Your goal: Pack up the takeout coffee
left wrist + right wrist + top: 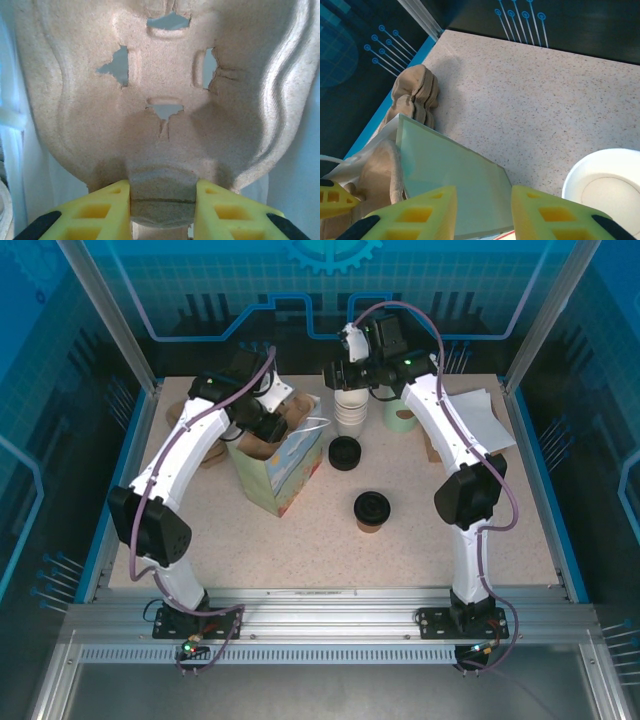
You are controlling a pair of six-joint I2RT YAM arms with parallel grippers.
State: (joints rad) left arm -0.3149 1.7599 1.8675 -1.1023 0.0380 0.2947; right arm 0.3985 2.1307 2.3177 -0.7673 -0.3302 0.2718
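Note:
The takeout coffee (370,510), a small brown-sided cup with a black lid, stands on the table right of the pale green paper bag (278,472). My left gripper (262,425) is over the bag's open top, shut on the edge of a brown pulp cup carrier (262,447). Up close, the yellow fingers (107,212) clamp a rounded tab of the carrier (165,75), with my left gripper (162,200) around it. My right gripper (335,375) hovers at the back by the bag's far end, well away from the coffee. My right gripper (484,210) is open over the bag's green side (455,175), holding nothing.
A stack of lidless white cups (351,410) stands just right of the bag, its rim (605,185) close to my right fingers. A loose black lid (344,452) lies in front of the stack; a green cup (400,415) and white paper (478,420) lie at the back right. More pulp carriers (415,92) sit back left.

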